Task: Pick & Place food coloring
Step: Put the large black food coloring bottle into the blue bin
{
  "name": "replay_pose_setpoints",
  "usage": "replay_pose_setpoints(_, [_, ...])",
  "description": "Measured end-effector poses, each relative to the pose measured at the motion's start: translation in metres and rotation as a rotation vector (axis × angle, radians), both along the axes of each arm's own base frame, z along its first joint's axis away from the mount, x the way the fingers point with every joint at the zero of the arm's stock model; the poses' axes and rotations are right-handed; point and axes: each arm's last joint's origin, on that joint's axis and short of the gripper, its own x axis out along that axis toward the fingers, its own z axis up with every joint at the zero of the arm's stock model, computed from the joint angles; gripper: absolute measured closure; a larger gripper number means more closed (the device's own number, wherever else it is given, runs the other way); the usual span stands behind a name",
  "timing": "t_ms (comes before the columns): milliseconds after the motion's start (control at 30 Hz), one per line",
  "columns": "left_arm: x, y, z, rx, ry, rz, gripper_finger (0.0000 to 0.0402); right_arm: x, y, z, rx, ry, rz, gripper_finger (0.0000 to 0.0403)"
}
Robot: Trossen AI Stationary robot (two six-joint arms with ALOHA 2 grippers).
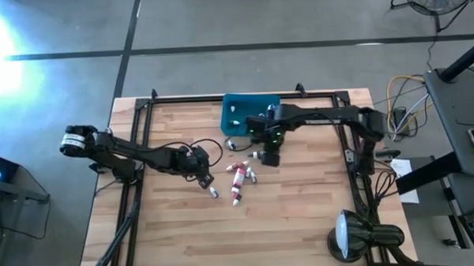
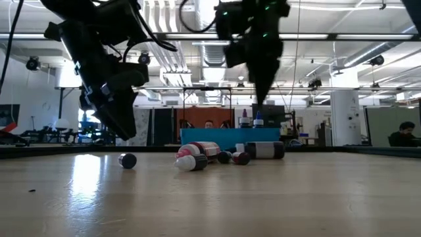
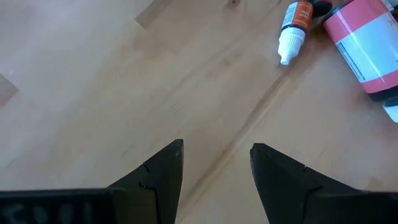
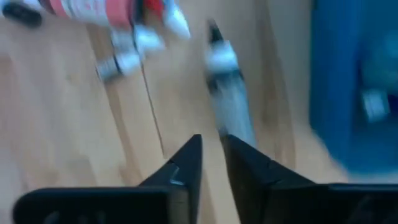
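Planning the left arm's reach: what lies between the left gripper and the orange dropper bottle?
Only bare wood; the left wrist view shows nothing between the left gripper and the orange dropper bottle.

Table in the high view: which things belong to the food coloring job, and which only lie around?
Job:
- food coloring bottles lying loose on the wood
- teal bin, some bottles already inside
- left gripper, open
- right gripper, nearly closed, empty

Lying around:
- desk lamp at the table's corner
- cables beside the table
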Motion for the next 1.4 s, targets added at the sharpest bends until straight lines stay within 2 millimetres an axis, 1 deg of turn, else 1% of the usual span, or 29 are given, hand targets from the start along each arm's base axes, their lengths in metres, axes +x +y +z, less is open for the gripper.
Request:
replay_pose_setpoints(100, [0.0, 0.0, 0.0, 0.002, 0.0, 0.003, 0.0239, 0.021, -0.003, -0.019, -0.008, -0.02, 0.083, 0.0297])
replay_pose_setpoints(267, [-0.004, 0.001, -0.005, -0.013, 0.011, 0.036, 0.0239, 0.049, -0.008, -0.055, -0.052, 0.032, 0.24, 0.0231])
replay_pose_setpoints(367, [-0.007, 0.001, -0.009, -0.023, 0.018, 0.06, 0.0239, 0.063, -0.011, -0.062, -0.069, -0.001, 0.279, 0.021])
replay_pose_setpoints(467, [-0.011, 0.001, -0.015, -0.036, 0.027, 0.089, 0.0239, 0.069, -0.013, -0.067, -0.097, 0.008, 0.306, 0.0205])
replay_pose_setpoints(633, [-0.016, 0.002, -0.022, -0.044, 0.044, 0.114, 0.0239, 0.067, -0.017, -0.074, -0.117, 0.036, 0.315, 0.021])
replay_pose_setpoints(933, [-0.018, 0.003, -0.023, -0.005, 0.041, 0.127, 0.0239, 0.063, -0.018, -0.091, -0.12, 0.051, 0.31, 0.0213])
replay_pose_setpoints(1067, [-0.019, 0.003, -0.024, -0.004, 0.046, 0.127, 0.0239, 0.059, -0.02, -0.096, -0.208, 0.109, 0.301, 0.022])
replay_pose_setpoints(1167, [-0.019, 0.003, -0.024, -0.003, 0.046, 0.125, 0.0239, 0.057, -0.021, -0.095, -0.225, 0.126, 0.299, 0.0224])
replay_pose_setpoints(1233, [-0.019, 0.003, -0.024, -0.002, 0.046, 0.124, 0.0239, 0.057, -0.021, -0.092, -0.228, 0.118, 0.299, 0.0224])
replay_pose_setpoints(1333, [-0.019, 0.004, -0.024, -0.002, 0.045, 0.125, 0.0239, 0.056, -0.02, -0.083, -0.228, 0.093, 0.298, 0.022])
replay_pose_setpoints(1400, [-0.019, 0.005, -0.024, -0.002, 0.046, 0.129, 0.0239, 0.054, -0.021, -0.084, -0.226, 0.096, 0.294, 0.0215])
